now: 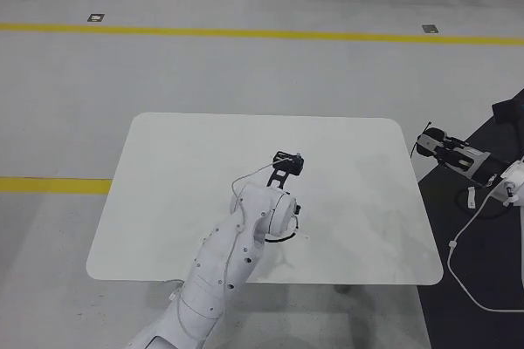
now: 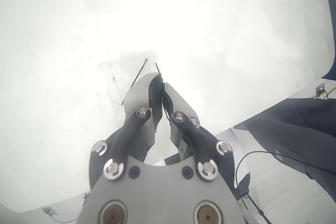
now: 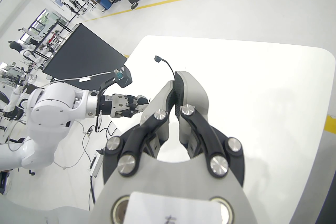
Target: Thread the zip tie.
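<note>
The zip tie [image 3: 170, 68] is showing as a thin black strap, curving up out of the right gripper [image 3: 175, 77] and ending in a small square head. It is being held up beside the white table [image 1: 201, 192], just off its edge. The right gripper's fingers are pressing flat together on the strap, pads meeting, so the claw is pinching the tie just below that curve. Whatever length is running on below the pads is being hidden by the fingers. Over the table's middle, the left gripper [image 2: 161, 80] is pointing towards the table. Its fingers are clamping tight on a black sliver [image 2: 157, 68] that is poking out past the fingertips. How long that piece is I cannot tell, since the pads are covering the rest of it. Glare is washing out the surface ahead of the left gripper. Just beside one of its fingers a thin black strip [image 2: 138, 78] with a small knob at its far end is showing inside a faint, pale outline. Whether that strip is lying on the surface or being held up farther off is too hard to make out, and the finger is cutting off its lower end.
</note>
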Tool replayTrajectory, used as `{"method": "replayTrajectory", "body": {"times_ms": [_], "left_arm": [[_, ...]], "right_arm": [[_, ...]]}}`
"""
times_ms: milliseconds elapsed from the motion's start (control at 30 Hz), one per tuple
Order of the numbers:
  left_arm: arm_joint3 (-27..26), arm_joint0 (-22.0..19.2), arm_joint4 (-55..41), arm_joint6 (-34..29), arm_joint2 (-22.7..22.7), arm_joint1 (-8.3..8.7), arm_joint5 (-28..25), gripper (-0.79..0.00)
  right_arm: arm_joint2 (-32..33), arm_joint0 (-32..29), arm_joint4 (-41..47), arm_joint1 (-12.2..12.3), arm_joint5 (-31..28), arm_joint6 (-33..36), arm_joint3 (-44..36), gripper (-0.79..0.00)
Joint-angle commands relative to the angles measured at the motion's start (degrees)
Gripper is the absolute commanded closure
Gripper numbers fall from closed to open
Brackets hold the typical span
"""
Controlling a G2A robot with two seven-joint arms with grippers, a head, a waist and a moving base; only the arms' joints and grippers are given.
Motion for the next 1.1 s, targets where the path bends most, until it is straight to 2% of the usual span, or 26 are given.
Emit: {"method": "replayTrajectory", "body": {"times_ms": [0,267,400,567,733,833,1067], "left_arm": [[1.46,-0.5,-1.4,-0.16,-0.39,-0.07,-0.82,0.0],[8.12,-3.18,-1.78,-0.38,0.05,-0.56,0.24,0.0],[13.7,-5.86,-3.77,-1.09,0.79,-1.27,0.64,0.0],[17.72,-8.02,-6.05,-0.33,2.85,-2.35,0.55,0.0],[17.69,-8.6,-5.84,0.51,5.0,-3.08,0.9,0.0],[16.77,-8.68,-2.64,0.09,6.72,-3.2,0.91,0.0],[14.87,-8.44,4.28,-4.44,11.24,-3.66,-0.87,0.0]], "right_arm": [[0.0,0.0,0.0,0.0,0.0,0.0,0.0,0.0],[0.0,0.0,0.0,0.0,0.0,0.0,0.0,0.0],[0.0,0.0,0.0,0.0,0.0,0.0,0.0,0.0],[0.0,0.0,0.0,0.0,0.0,0.0,0.0,0.0],[0.0,0.0,0.0,0.0,0.0,0.0,0.0,0.0],[0.0,0.0,0.0,0.0,0.0,0.0,0.0,0.0],[0.0,0.0,0.0,0.0,0.0,0.0,0.0,0.0]]}}
